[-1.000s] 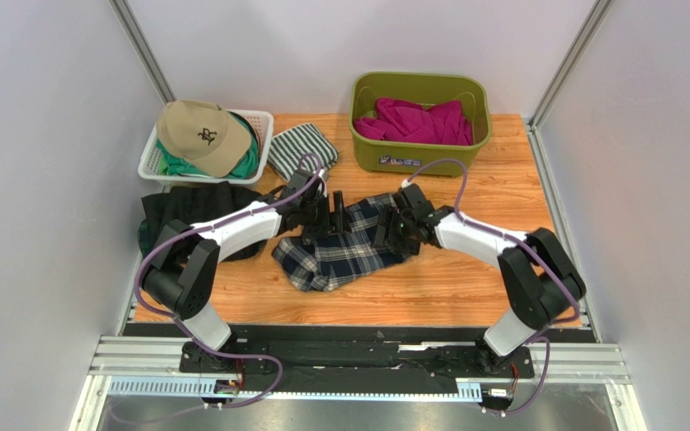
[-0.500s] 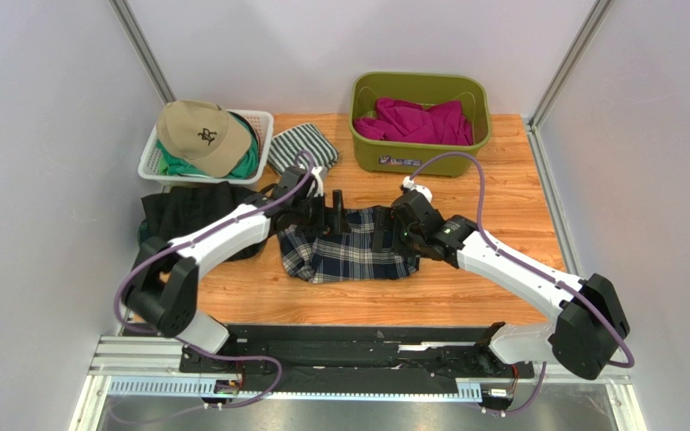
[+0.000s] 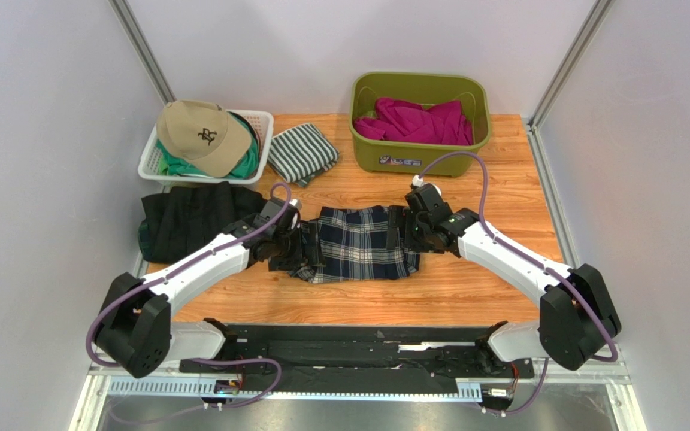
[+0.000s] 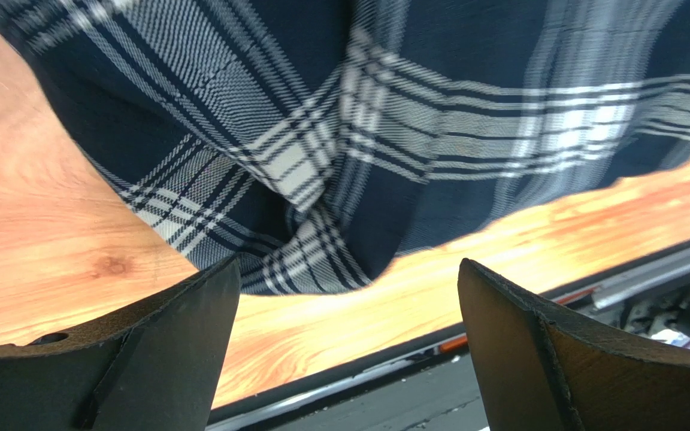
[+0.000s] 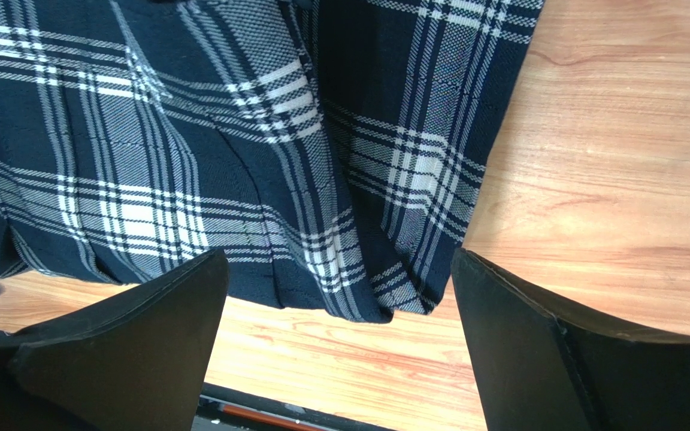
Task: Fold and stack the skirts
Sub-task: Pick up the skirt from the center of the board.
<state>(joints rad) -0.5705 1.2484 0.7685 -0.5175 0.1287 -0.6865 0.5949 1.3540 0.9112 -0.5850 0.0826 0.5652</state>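
The plaid skirt (image 3: 362, 242), crumpled a second ago, now lies flat and folded on the tabletop (image 3: 502, 180). The left tool (image 3: 301, 254) and right tool (image 3: 412, 232) stand wide, empty, at its side edges.

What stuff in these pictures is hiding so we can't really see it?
- Top view: tan cap hides most of what lies in the white basket.
- Top view: left gripper covers the plaid skirt's left edge.
- Top view: dark pile too dark to count its pieces.
- Top view: label on the green bin too small to read.
- Wrist views: plaid skirt cut off by the frame edges.
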